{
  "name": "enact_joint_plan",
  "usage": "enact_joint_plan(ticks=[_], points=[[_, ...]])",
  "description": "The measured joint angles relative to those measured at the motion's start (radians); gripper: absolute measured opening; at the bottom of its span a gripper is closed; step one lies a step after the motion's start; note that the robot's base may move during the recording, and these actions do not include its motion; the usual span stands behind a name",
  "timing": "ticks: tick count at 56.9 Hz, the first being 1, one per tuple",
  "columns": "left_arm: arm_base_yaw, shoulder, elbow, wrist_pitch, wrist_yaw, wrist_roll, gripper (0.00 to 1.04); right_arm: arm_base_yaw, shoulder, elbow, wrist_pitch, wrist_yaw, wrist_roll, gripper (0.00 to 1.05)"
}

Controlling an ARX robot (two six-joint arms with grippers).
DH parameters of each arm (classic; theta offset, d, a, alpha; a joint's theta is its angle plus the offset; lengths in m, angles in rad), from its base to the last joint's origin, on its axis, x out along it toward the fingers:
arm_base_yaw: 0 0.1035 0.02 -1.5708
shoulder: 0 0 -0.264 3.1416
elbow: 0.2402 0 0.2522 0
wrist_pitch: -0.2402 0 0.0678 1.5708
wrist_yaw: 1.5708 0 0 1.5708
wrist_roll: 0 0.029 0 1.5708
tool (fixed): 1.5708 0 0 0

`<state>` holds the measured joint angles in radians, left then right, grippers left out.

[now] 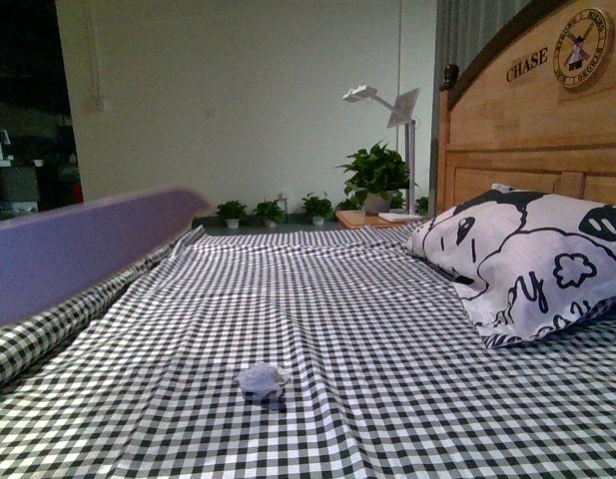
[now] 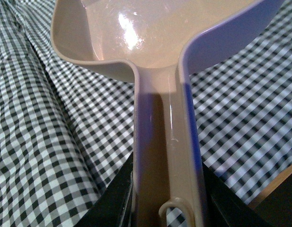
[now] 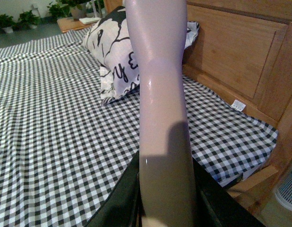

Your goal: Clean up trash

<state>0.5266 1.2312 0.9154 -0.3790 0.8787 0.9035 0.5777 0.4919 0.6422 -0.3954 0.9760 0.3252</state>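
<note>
While your left claw (image 2: 168, 208) grips the dustpan (image 2: 150, 40) and your right claw (image 3: 167, 208) a pale handle (image 3: 160, 94), the trash (image 1: 263, 380) lying on the bed (image 1: 407, 339) may roll under the pan's lip if that soft surface dips or bunches.

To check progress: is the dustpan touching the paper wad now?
Apart. Front view: the paper wad lies alone on the checked sheet, with bare cloth between it and the dustpan at the left.
</note>
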Motion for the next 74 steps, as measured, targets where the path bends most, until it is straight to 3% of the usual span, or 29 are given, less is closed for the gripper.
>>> enact_joint_plan(ticks=[14, 35, 74], points=[[0.026, 0.222, -0.003, 0.113, -0.053, 0.200, 0.28, 0.000, 0.000, 0.000, 0.000, 0.000, 0.000, 0.21], [-0.068, 0.449, 0.069, 0.294, -0.167, 0.370, 0.28, 0.000, 0.000, 0.000, 0.000, 0.000, 0.000, 0.21], [-0.221, 0.587, 0.200, 0.353, -0.251, 0.301, 0.28, 0.000, 0.000, 0.000, 0.000, 0.000, 0.000, 0.21]])
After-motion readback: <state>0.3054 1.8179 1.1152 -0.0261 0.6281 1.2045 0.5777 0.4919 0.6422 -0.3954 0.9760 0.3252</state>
